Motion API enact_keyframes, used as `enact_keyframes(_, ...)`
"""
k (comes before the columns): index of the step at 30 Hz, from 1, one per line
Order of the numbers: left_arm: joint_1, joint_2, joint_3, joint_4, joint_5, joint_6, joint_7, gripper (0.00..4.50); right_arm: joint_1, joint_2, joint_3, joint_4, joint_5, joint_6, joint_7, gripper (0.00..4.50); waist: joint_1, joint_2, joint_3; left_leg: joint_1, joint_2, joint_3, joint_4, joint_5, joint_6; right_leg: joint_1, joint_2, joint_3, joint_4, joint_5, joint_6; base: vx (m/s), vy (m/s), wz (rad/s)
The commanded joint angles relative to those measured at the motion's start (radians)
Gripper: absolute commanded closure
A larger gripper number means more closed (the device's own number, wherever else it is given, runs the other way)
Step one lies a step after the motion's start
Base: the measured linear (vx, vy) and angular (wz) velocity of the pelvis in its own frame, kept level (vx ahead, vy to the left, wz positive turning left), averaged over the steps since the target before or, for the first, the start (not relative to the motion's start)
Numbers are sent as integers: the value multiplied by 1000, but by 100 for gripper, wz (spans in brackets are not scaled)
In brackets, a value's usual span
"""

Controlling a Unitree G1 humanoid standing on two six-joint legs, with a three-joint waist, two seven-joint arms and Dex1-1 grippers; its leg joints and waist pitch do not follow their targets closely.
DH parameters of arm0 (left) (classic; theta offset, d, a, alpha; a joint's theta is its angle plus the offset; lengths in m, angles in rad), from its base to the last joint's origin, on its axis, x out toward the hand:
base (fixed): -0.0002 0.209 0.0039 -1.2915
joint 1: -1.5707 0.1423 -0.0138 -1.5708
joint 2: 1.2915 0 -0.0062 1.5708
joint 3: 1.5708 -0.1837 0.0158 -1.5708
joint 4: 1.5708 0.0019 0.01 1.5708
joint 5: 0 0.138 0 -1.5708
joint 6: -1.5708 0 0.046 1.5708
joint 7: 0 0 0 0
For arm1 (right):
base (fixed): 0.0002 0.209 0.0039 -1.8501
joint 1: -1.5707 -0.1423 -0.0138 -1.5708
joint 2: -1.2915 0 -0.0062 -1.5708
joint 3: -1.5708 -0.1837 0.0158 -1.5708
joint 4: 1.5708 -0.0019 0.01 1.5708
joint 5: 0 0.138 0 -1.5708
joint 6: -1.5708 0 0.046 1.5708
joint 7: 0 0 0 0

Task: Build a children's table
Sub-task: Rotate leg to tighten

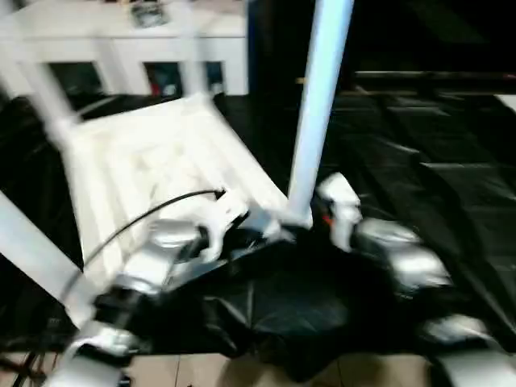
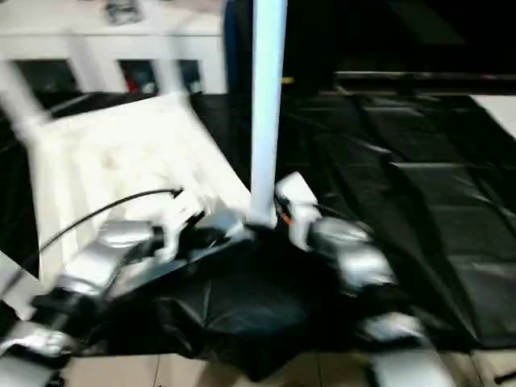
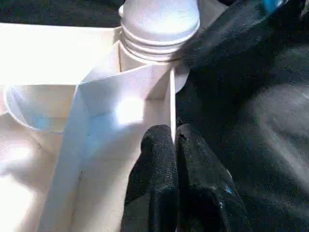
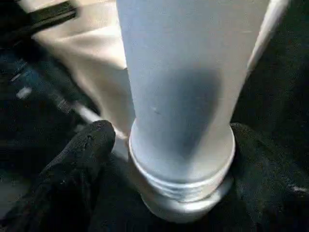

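Right gripper [image 4: 169,145] has its black fingers [image 4: 82,150] spread wide either side of the white leg [image 1: 318,105], right at the threaded base; can't say they're actually pressing on it. Left gripper [image 3: 176,145] is pinched shut on the thin side wall of the tabletop [image 1: 161,161], with the corner socket [image 3: 145,58] at its 12 o'clock. The leg's long axis stands nearly upright out of that socket. Tabletop lies ribbed side up on the black sheet [image 1: 419,161], around 10 o'clock from the right gripper, which looks nearer the leg.
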Motion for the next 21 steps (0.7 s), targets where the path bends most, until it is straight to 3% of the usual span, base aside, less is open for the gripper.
enact_keyframes(1,-6,-8,-30,-7,-24,-21,-58,450,16,20,109,-54,23,6,156,63,4,-8,-53,-1,19,3,-58,-227,77,50,-51,41,-84,-238,-217,0,0,0)
enact_keyframes(5,8,29,-64,-45,-48,-10,-172,450,17,-12,123,-68,26,8,222,63,13,-9,-53,0,23,5,-58,-215,78,50,-52,41,-77,-208,-234,0,0,0)
enact_keyframes(7,14,41,-80,-60,-54,-3,-206,450,16,-21,127,-72,26,8,238,63,21,-9,-54,7,25,8,-57,-216,76,45,-53,43,-77,-205,-243,0,0,0)
enact_keyframes(11,19,55,-93,-68,-62,-8,-257,450,17,-30,128,-84,19,10,256,63,29,-10,-52,2,24,6,-61,-216,65,49,-52,43,-76,-216,-230,0,0,0)
enact_keyframes(21,22,67,-89,-70,-58,-3,-270,450,18,-36,135,-102,39,60,308,150,33,-13,-55,1,22,7,-57,-187,66,52,-52,43,-73,-197,-228,0,0,0)
